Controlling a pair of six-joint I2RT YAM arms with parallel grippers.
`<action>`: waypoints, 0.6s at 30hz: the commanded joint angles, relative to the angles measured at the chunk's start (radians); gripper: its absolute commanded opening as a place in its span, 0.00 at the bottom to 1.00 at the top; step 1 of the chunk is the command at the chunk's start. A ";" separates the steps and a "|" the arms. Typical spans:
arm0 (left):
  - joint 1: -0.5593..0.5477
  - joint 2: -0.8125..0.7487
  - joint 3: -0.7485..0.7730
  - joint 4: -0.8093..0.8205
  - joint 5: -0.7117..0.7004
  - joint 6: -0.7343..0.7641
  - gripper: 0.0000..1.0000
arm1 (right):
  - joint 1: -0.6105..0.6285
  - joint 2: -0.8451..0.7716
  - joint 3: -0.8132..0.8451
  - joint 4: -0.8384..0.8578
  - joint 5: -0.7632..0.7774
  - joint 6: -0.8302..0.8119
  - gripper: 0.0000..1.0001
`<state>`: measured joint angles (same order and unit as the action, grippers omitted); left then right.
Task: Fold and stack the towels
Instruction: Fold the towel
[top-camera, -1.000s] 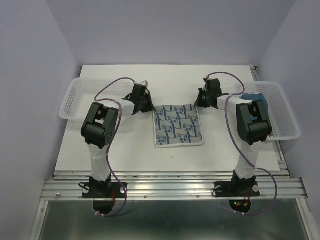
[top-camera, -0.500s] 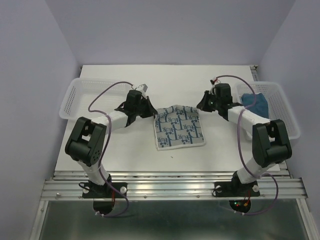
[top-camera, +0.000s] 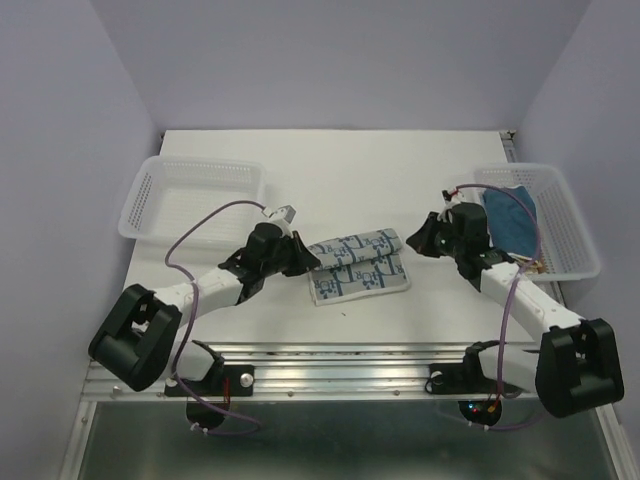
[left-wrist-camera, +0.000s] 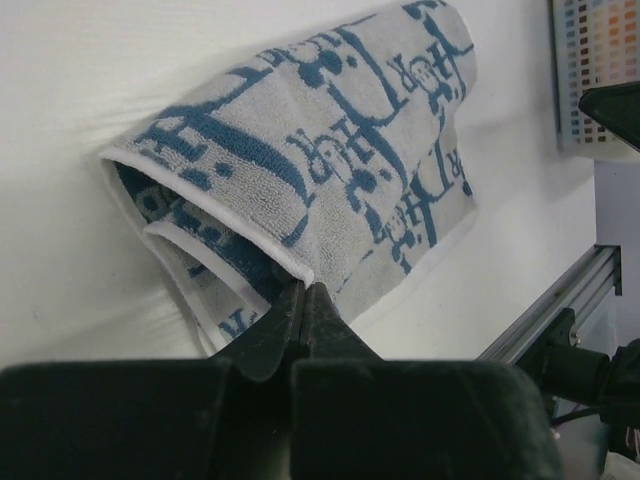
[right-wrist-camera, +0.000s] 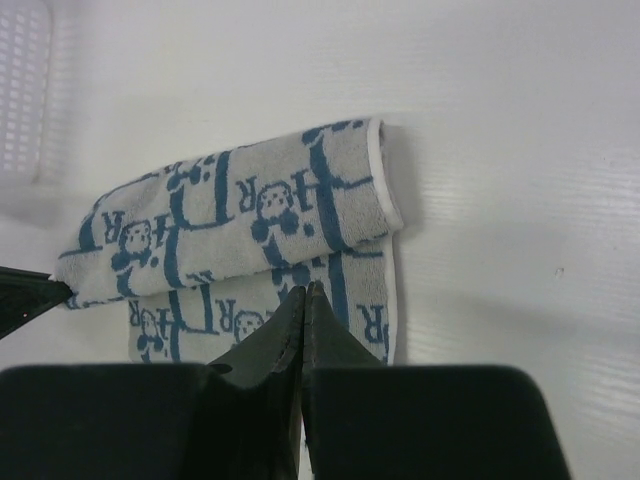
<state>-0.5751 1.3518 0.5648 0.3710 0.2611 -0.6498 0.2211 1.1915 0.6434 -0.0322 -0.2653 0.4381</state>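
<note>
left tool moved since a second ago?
Yes. The left tool came toward the near rail, away from the left basket, folding the towel over.

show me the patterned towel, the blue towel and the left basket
patterned towel (top-camera: 350, 250), top view, folded-over layer
blue towel (top-camera: 510, 218), top view, its middle
left basket (top-camera: 190, 195), top view, bare floor

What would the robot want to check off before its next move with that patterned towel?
1. Left claw shut on the patterned towel: ok.
2. Right claw shut on the same towel: ok.
3. Folded layer reaches the near edge: not ok, bottom layer shows beyond it.
4. Fold smooth underneath: cannot tell.
5. Blue towel lies inside the right basket: ok.
</note>
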 joint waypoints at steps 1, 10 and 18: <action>-0.038 -0.104 -0.080 0.046 -0.037 -0.056 0.00 | -0.002 -0.111 -0.088 -0.047 0.003 0.036 0.01; -0.052 -0.142 -0.121 0.057 -0.051 -0.065 0.00 | -0.002 -0.008 -0.042 -0.016 0.072 0.096 0.49; -0.052 -0.105 -0.108 0.063 -0.043 -0.053 0.00 | -0.002 0.305 0.119 0.121 0.002 0.129 0.54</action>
<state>-0.6220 1.2388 0.4530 0.3885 0.2234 -0.7143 0.2211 1.4166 0.6529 -0.0319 -0.2401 0.5396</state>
